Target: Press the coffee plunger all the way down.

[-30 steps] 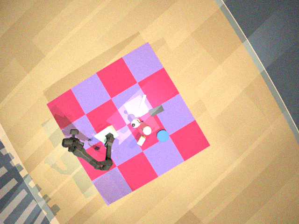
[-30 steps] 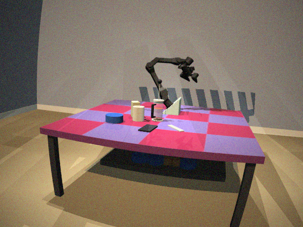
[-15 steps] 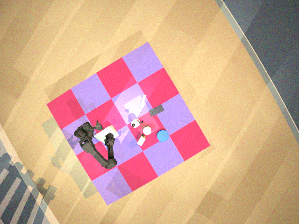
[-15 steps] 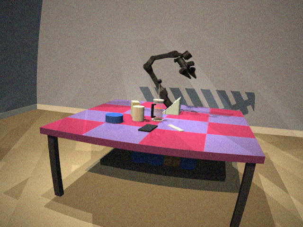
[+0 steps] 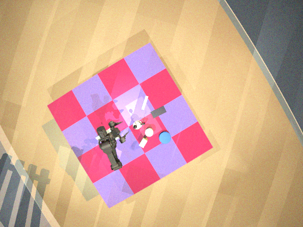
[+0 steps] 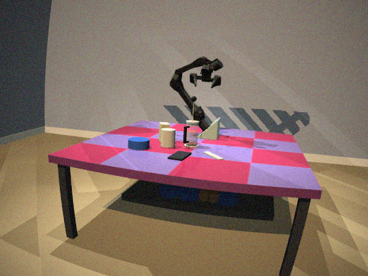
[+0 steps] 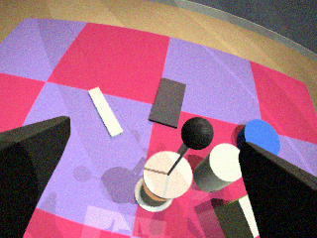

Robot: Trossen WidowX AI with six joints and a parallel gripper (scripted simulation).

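- Gripper [image 6: 204, 80]: jaws spread wide, nothing between them; hangs high above the table, pointing down. Likely open so the fingers can straddle the knob on descent.
- Plunger knob [image 7: 197, 134]: black ball on a thin rod, fully raised above the lid. In the wrist view it sits between the two dark fingers, a little right of centre.
- Coffee press [image 6: 191, 132]: upright near the table's middle, dark handle toward the cream cylinder [image 6: 167, 137]. Not yet touched.
- Close neighbours: cylinder just beside the press, pale wedge [image 6: 211, 130] behind it; a straight vertical push seems safest.
- Farther out: blue disc [image 6: 138, 143], dark flat card [image 6: 179, 155], white strip [image 6: 213, 154] on the checkered table [image 6: 267, 178].
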